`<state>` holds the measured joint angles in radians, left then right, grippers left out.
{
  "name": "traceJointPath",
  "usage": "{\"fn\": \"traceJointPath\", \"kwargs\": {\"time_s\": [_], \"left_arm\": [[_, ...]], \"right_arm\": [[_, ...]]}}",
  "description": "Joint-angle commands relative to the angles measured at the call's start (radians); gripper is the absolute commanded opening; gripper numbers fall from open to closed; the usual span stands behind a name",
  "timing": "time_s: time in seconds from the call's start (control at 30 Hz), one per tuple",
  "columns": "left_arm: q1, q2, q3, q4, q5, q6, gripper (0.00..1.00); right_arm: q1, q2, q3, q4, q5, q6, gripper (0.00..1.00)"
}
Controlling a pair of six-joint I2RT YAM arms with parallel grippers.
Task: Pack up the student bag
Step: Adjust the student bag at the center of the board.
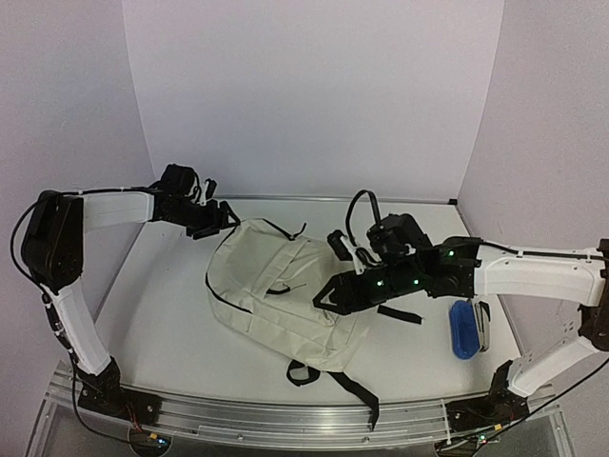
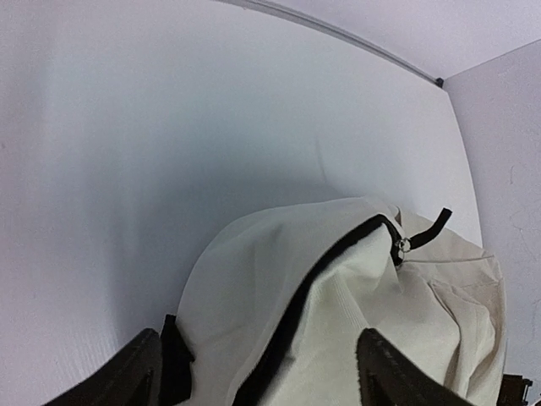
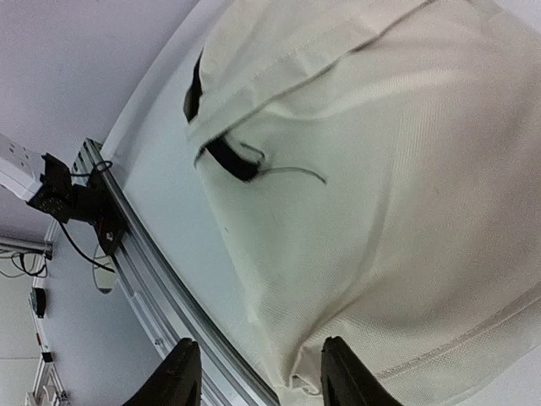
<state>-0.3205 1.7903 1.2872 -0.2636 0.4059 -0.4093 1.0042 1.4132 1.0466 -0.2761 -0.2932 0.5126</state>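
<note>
Student bag (image 1: 276,295): cream canvas, black trim, flat on table (image 1: 162,314) centre, straps trailing nearward.

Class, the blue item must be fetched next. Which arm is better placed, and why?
Right: the blue item lies beside the right arm; the left gripper sits across the student bag.

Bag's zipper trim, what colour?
Black zipper trim on the cream student bag; shows best in the left wrist view.

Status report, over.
Left end effector open, over student bag, zipper end. Right end effector open, over its front. Blue case outside bag, far right. No obstruction seen.
</note>
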Motion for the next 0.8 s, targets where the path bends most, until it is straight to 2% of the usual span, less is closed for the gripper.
{"fn": "traceJointPath", "kwargs": {"time_s": [0.0,0.17,0.3,0.53,0.77], "left_arm": [[0.005,-0.225,-0.109,-0.018,-0.090,-0.012,0.88],[0.004,-0.404,-0.298,-0.025,-0.113,-0.119,0.96],[0.004,-0.476,-0.409,-0.038,-0.082,-0.194,0.96],[0.005,-0.567,-0.564,0.034,0.036,-0.316,0.77],[0.005,-0.568,-0.650,0.127,0.100,-0.379,0.64]], "right_arm": [[0.002,-0.008,0.146,-0.013,0.080,0.018,0.52],[0.002,0.092,0.219,-0.002,0.060,0.046,0.50],[0.002,0.186,0.236,0.047,0.012,0.086,0.44],[0.002,0.267,0.232,0.093,-0.030,0.147,0.41],[0.002,0.308,0.208,0.143,-0.024,0.206,0.38]]}}
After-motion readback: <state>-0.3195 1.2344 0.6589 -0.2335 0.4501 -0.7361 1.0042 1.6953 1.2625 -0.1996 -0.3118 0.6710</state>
